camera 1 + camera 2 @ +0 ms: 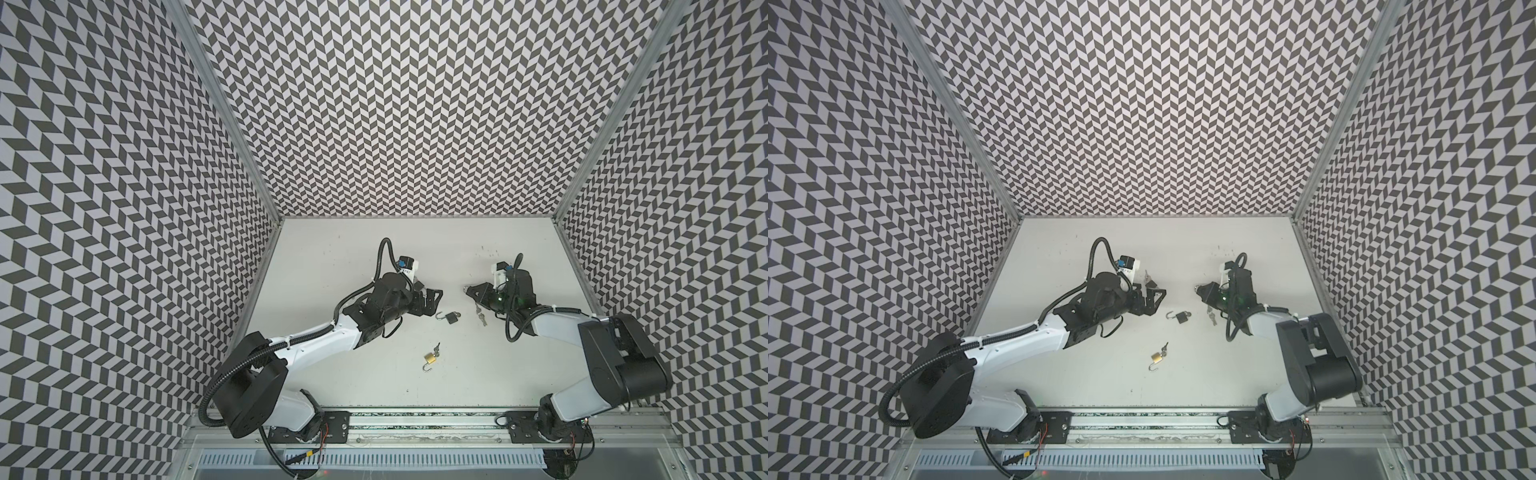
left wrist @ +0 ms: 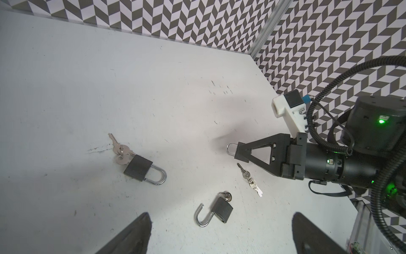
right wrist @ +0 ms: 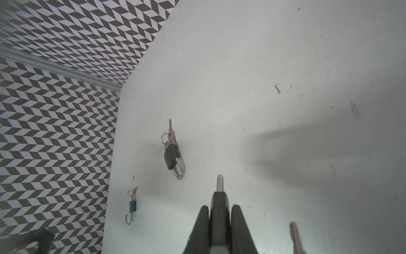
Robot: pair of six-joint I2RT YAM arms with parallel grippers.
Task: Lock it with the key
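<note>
- My right claw (image 3: 220, 208) is closed on the held padlock (image 3: 219, 198), a dark one, pinched by its body with the shackle poking out past my fingertips (image 2: 240, 151)
- A key bunch (image 2: 250, 180) shows just beside that claw; I cannot tell whether it hangs from the lock or lies on the table (image 1: 353, 257)
- My left claw (image 1: 430, 300) is spread wide and holds nothing, facing my right claw, with a gap between us
- Near my left claw lies the open dark padlock (image 1: 451, 318), shackle swung out and a key in its body
- Nearer my bases lies the brass padlock (image 1: 431, 357), also with its shackle open and a key in it
- The shut dark padlock (image 2: 138, 168), its keys on a ring beside it, lies on the far side of my left claw
- My right wrist camera also shows a blue padlock (image 3: 132, 205) close to the patterned wall, shackle open
</note>
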